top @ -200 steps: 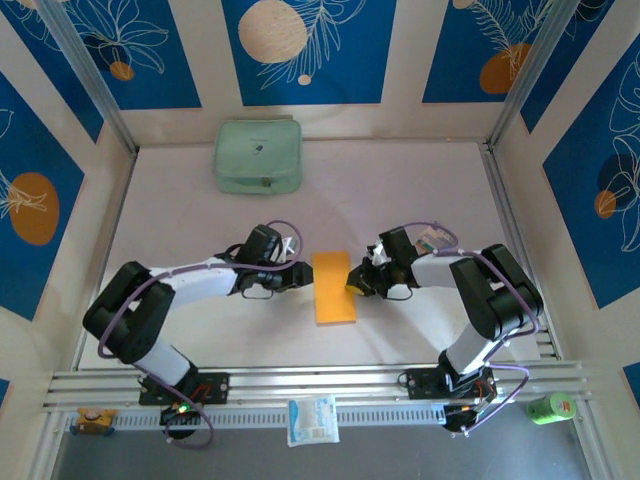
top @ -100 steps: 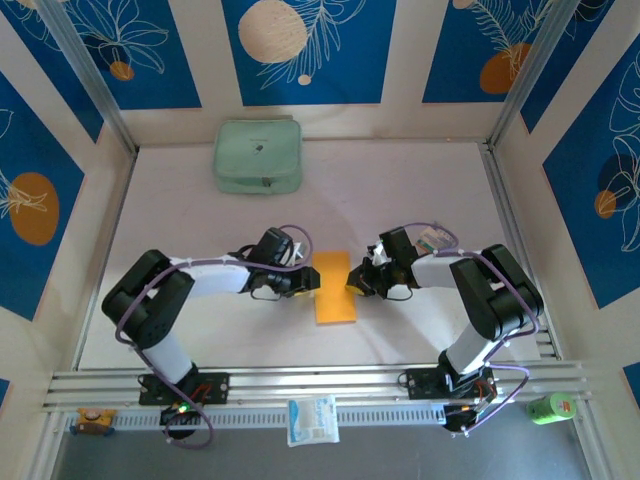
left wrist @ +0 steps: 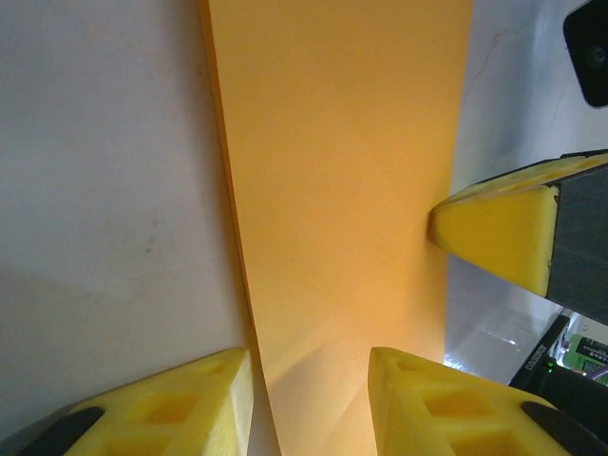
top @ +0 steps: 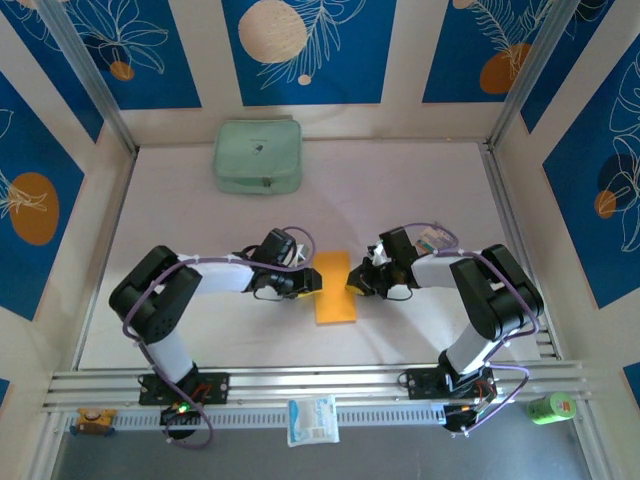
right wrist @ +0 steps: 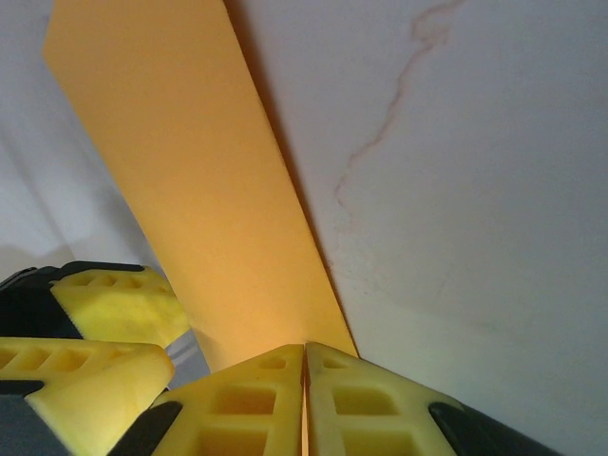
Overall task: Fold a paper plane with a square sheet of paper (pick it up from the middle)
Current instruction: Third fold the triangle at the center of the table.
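Sheet ends: ahead of my left gripper (left wrist: 309, 404), the thin orange-yellow sheet of paper (left wrist: 342, 190) runs off the frame above and below.
Left pads: cut off by the lower frame edge.
Pinched edge: the sheet's edge is hidden inside the closed seam of my right gripper (right wrist: 304, 399).
Beside my right wrist: a small multicoloured item (top: 436, 238), too small to identify.
Behind both hands: a flat white-and-blue packet (top: 313, 420), print unreadable.
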### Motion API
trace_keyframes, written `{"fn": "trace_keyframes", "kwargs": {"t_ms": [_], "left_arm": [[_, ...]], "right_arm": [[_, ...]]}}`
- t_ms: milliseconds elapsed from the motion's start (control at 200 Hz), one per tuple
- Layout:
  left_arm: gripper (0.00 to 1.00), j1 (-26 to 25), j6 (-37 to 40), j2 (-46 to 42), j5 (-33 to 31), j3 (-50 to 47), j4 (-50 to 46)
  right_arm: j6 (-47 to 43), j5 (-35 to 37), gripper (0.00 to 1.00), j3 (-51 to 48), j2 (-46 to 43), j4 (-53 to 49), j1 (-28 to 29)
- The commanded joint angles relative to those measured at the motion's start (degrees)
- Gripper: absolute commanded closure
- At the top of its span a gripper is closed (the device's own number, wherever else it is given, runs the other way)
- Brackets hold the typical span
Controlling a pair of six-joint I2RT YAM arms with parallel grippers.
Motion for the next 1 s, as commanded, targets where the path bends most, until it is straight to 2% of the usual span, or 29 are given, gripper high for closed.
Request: {"fn": "trace_keyframes", "kwargs": {"t_ms": [0,100,185,570,800,880,995], "left_arm": [[0.63,-0.5,-0.4,0.8,0.8,0.9,0.3],[0.63,-0.5,-0.5,1.3,1.0,1.0,0.5],[0.67,-0.6,-0.7,1.6,2.0,1.0,1.5],[0.69,-0.6,-1.4,1.0,1.7,0.5,2.6],[0.78,-0.5,-1.6,-0.1,0.9,-0.3,3.6],[0.92,-0.5,-1.8,-0.9,0.7,-1.2,5.1],[0.93,-0.3,-1.9,-2.3,-0.1,-2.1,5.8]], "right_arm": [[0.9,1.8,0.89,-1.9,0.8,-4.5,0.9],[1.0,2.0,0.89,-1.9,0.6,-4.7,0.9],[1.0,2.0,0.89,-1.9,0.6,-4.6,1.0],[0.9,1.8,0.89,-1.7,0.6,-4.5,1.0],[0.7,1.7,0.88,-1.8,-0.2,-3.9,1.0],[0.3,1.2,0.88,-1.6,-0.7,-3.5,1.0],[-1.5,-0.3,0.87,-0.9,-3.0,-2.9,1.1]]}}
